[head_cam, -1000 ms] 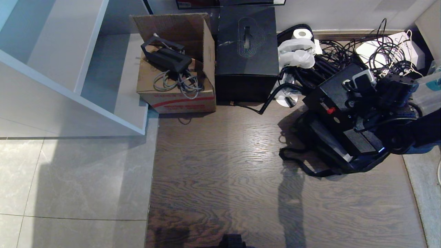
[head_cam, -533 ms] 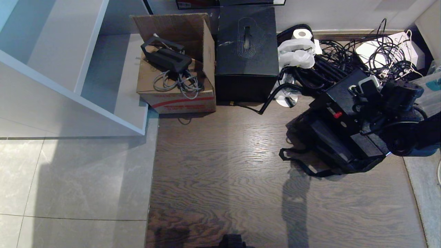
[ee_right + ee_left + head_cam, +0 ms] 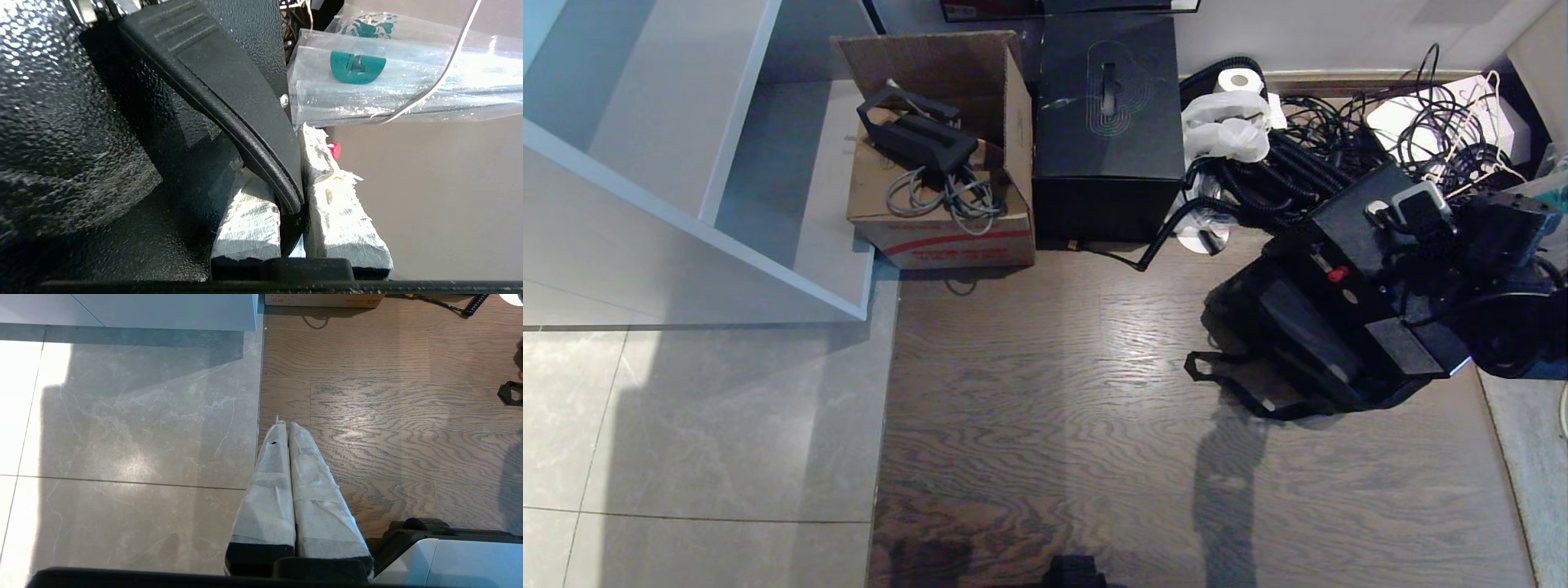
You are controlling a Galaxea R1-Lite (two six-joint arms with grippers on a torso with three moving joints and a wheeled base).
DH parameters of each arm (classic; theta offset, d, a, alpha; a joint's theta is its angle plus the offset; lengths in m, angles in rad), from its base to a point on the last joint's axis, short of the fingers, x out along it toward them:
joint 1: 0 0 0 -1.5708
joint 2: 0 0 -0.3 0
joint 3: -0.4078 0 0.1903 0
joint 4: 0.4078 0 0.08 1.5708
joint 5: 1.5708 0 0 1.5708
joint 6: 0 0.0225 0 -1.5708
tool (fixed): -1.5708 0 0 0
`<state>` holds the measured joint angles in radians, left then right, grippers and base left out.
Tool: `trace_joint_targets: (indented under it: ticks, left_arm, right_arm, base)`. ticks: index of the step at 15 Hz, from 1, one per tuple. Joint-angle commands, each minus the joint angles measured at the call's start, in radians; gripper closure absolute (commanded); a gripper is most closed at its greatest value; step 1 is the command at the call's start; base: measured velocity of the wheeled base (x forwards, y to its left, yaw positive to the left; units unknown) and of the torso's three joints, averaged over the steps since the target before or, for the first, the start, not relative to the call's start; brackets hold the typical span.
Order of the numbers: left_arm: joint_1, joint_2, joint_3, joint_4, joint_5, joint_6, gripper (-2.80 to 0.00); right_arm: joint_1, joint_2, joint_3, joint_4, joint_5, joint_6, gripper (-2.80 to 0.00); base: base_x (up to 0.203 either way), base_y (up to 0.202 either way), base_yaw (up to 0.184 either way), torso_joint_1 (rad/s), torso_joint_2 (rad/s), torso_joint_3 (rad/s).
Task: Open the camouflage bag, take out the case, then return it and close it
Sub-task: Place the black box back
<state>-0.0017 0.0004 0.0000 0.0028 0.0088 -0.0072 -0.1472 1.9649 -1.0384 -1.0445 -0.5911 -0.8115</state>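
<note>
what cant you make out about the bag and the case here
- Camouflage bag, head view: interior and lid hidden by the case held over it; camouflage top not visible.
- Right pincer, right wrist view: shut on the case's handle; in the head view the arm's dark bulk masks it.
- Left pincer, left wrist view: shut, only floor beneath it.

You have the case [image 3: 1364,269] tilted over the bag [image 3: 1290,335] at right; behind them lie cables [image 3: 1307,155], and the cardboard box [image 3: 939,204] sits left of the cube box [image 3: 1107,122].
</note>
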Motion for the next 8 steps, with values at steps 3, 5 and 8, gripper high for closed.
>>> trace_joint_targets:
  ticks: [3,5,8]
  left_arm:
    - [0.000,0.000,0.000,0.000,0.000,0.000,0.00]
    - [0.000,0.000,0.000,0.000,0.000,0.000,0.00]
    - [0.000,0.000,0.000,0.000,0.000,0.000,0.00]
  right_arm:
    - [-0.014,-0.062,0.069,-0.008,0.009,-0.005,0.00]
    - [-0.016,-0.064,0.091,-0.016,0.023,-0.003,0.00]
    - [-0.042,-0.070,0.112,-0.019,0.097,-0.003,0.00]
  base:
    - [0.000,0.000,0.000,0.000,0.00,0.000]
    - [0.000,0.000,0.000,0.000,0.00,0.000]
    - [0.000,0.000,0.000,0.000,0.00,0.000]
